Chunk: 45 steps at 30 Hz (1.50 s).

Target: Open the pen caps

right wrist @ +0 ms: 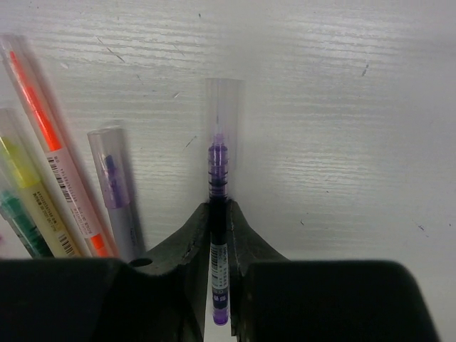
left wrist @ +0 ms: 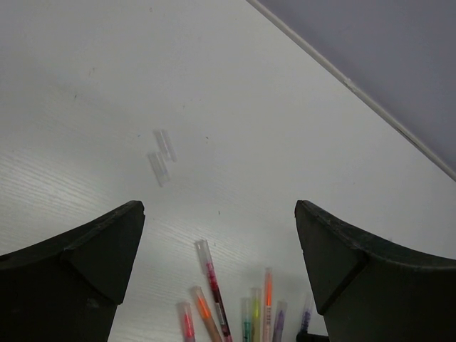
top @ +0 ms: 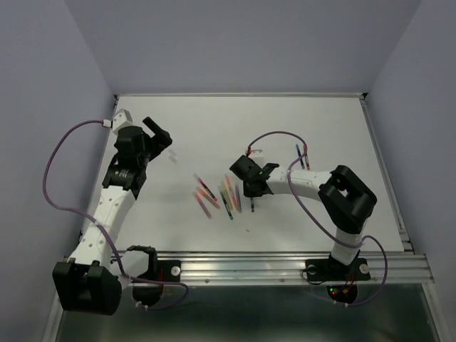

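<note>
Several thin pens (top: pixel 217 196) lie in a loose fan at the table's middle, each with a clear cap over a pink, orange, yellow, green or purple tip. My right gripper (right wrist: pixel 219 210) is shut on the barrel of a purple pen (right wrist: pixel 218 164), and the pen's clear cap (right wrist: pixel 223 107) sticks out beyond the fingertips, still on the pen. In the top view this gripper (top: pixel 253 192) sits at the right edge of the fan. My left gripper (top: pixel 160 135) hovers open and empty at the back left; its wrist view shows the pens (left wrist: pixel 214 292) below its fingers.
Two loose clear caps (left wrist: pixel 162 157) lie on the white table, away from the fan. Two dark pens (top: pixel 299 153) rest near the right arm's elbow. An orange pen (right wrist: pixel 50 142) and a lilac pen (right wrist: pixel 114 185) lie just left of the right fingers.
</note>
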Each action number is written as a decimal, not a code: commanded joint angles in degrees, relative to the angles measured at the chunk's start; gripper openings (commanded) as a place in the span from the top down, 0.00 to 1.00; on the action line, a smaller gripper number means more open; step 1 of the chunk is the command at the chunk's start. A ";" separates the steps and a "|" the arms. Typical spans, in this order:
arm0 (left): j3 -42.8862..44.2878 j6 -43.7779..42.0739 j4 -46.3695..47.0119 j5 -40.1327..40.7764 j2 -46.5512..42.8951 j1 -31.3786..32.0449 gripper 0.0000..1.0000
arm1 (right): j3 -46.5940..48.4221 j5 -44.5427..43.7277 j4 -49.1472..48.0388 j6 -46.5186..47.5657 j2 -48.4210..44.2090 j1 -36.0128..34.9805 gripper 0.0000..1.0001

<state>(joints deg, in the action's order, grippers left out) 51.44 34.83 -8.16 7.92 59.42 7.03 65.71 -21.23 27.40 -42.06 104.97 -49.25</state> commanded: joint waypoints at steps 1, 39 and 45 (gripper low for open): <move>0.94 -1.96 1.83 -3.95 1.04 0.09 0.01 | -1.21 -1.52 5.74 4.35 1.21 -0.58 0.99; 8.67 9.11 14.76 -14.08 21.53 25.05 0.10 | 5.13 23.16 -18.08 32.75 -16.90 5.92 0.99; 9.91 9.99 15.72 -13.81 23.29 25.58 0.31 | 5.22 24.04 -18.78 32.66 -17.25 5.92 0.99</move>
<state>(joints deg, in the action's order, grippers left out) 58.22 43.97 4.19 -6.74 83.09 32.18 68.20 1.76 12.01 -9.23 87.83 -43.55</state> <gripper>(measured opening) 0.715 0.161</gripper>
